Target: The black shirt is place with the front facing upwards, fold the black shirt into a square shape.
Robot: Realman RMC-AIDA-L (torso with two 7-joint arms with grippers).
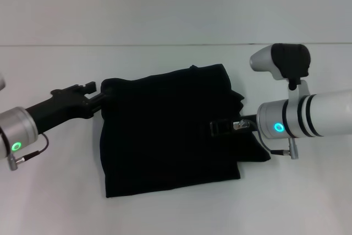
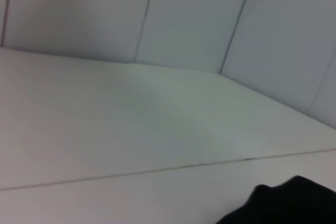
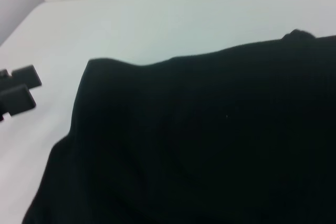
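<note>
The black shirt (image 1: 165, 130) lies on the white table, folded into a rough square with its lettering hidden. A loose part sticks out along its right side. My left gripper (image 1: 99, 97) is at the shirt's far left corner, held above the cloth edge. My right gripper (image 1: 217, 127) reaches in from the right and sits low over the right part of the shirt, black against black. The shirt fills most of the right wrist view (image 3: 210, 140), with part of the left gripper (image 3: 16, 90) at the side. One corner of the shirt shows in the left wrist view (image 2: 283, 205).
The white table (image 1: 55, 191) spreads around the shirt on all sides. A seam line (image 1: 176, 45) runs across its far side, with a pale wall behind it.
</note>
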